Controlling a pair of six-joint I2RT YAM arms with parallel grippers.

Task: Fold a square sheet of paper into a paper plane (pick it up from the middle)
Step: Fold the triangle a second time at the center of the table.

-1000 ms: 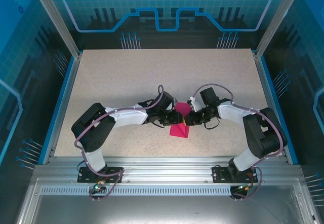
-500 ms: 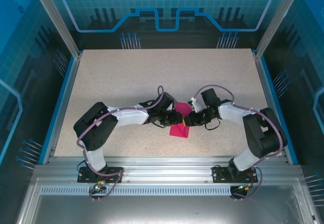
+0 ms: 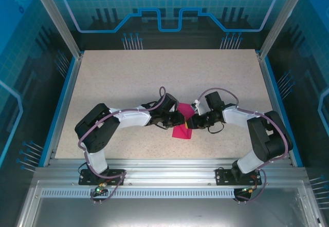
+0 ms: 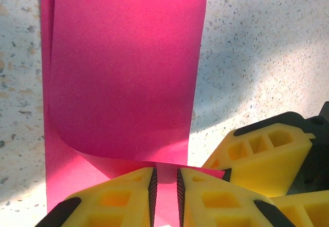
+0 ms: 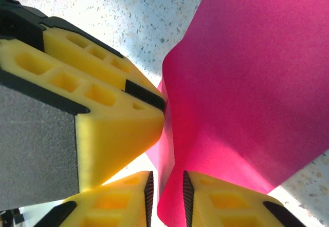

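Top external view: a speckled beige tabletop (image 3: 128,83) fills the middle of the frame. It is edged in blue and fenced by aluminium posts (image 3: 54,16) and blue-lit panels (image 3: 169,11), with a grey metal rail (image 3: 164,178) across the bottom. At the centre, slightly right, lies the square sheet of paper (image 3: 181,131), magenta and doubled over on itself. The left gripper (image 3: 177,120) and right gripper (image 3: 189,123) meet over it, one from each side.

Left wrist view: the paper (image 4: 123,68) runs from the top edge down the left half, its upper layer curling over above the lower. The left gripper (image 4: 164,173) sits at bottom centre, its black pads close together with a strip of pink in the narrow gap. A yellow finger of the right gripper (image 4: 262,155) sits at lower right, just beside the paper's corner.

Right wrist view: the paper (image 5: 247,98) bows across the right half. Its lower edge drops into the slim gap of the right gripper (image 5: 167,178) at bottom centre. The left gripper's finger (image 5: 103,109) touches it from the left.

Whether either pair of pads truly pinches the sheet, I cannot tell.
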